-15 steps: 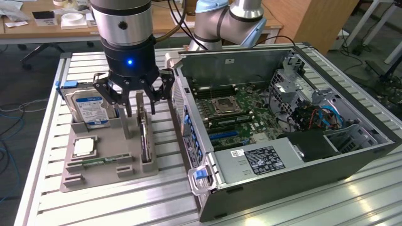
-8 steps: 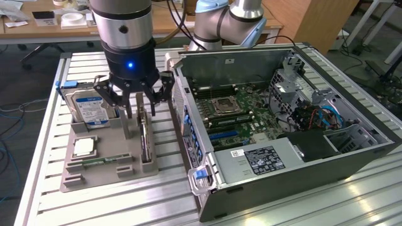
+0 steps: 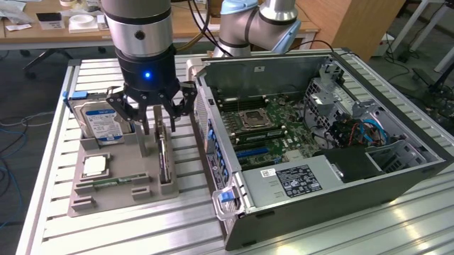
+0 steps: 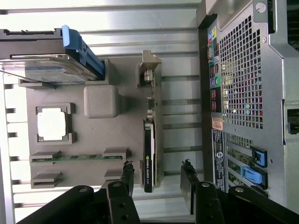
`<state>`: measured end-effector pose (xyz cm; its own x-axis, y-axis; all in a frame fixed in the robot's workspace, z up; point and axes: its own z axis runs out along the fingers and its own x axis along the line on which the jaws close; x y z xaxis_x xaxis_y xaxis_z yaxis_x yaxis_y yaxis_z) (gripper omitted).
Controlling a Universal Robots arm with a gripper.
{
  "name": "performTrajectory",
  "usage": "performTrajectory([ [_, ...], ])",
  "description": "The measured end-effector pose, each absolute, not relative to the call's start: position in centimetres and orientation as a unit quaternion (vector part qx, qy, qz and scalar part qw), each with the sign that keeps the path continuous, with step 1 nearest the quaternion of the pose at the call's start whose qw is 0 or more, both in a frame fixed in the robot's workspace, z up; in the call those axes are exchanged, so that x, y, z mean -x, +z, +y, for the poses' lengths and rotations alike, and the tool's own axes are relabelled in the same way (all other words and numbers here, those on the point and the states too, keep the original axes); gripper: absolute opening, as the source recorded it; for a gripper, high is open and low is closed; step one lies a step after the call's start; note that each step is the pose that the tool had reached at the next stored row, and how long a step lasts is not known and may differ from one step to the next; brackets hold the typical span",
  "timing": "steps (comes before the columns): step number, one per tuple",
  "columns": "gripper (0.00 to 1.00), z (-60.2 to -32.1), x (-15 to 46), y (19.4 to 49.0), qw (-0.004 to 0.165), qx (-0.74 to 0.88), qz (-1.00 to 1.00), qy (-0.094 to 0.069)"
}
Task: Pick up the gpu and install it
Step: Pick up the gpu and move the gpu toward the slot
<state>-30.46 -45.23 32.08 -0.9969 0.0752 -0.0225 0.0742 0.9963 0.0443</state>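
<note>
The gripper (image 3: 157,114) hangs wide open over the grey parts tray (image 3: 120,188), holding nothing. The gpu (image 4: 149,154) stands on its long edge in a slot along the tray's border nearest the computer case (image 3: 319,186), its metal bracket end pointing away from the claw. In the wrist view the two fingers (image 4: 127,175) straddle the card's near end, with clear room on each side. One finger is over the tray floor. The other is over the narrow strip of slatted table (image 3: 50,212) between tray and case. That strip is tight, as the case's rear panel rises just beside it. On the card's other side a square grey post (image 4: 100,100) stands near, then the processor (image 4: 52,125) and the memory stick (image 4: 74,157). The hard drive (image 3: 99,122) stands upright at the tray's far corner. The case lies open-sided, motherboard exposed.
</note>
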Motion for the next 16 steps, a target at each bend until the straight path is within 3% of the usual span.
performTrajectory([
  [16,0.53,-45.23,30.46,31.40,0.012,-0.037,0.999,0.022],
])
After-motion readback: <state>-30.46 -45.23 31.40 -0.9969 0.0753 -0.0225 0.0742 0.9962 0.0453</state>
